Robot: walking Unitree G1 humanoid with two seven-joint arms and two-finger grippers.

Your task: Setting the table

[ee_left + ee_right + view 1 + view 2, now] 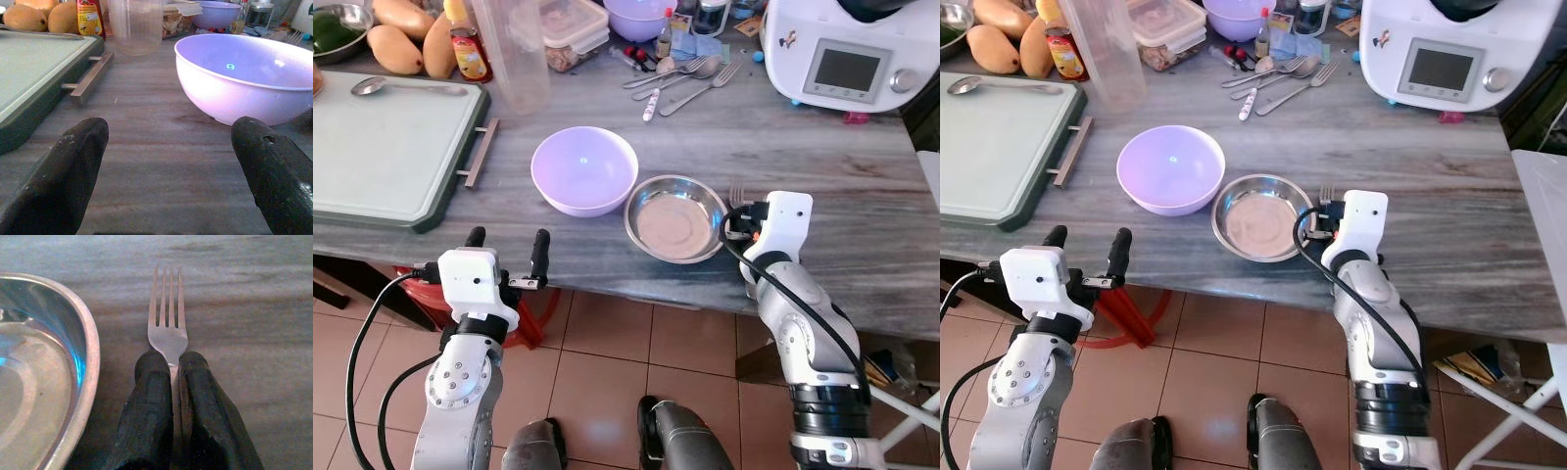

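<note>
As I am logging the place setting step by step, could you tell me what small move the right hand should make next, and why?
Probably open the right hand and draw back: its fingers are shut on the fork, which seems to lie flat on the table just beside the steel bowl, tines pointing away.

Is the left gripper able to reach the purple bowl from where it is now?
Probably yes. The left gripper is open at the table edge, and the bare tabletop lies between its fingers and the purple bowl; nothing stands between them.
</note>
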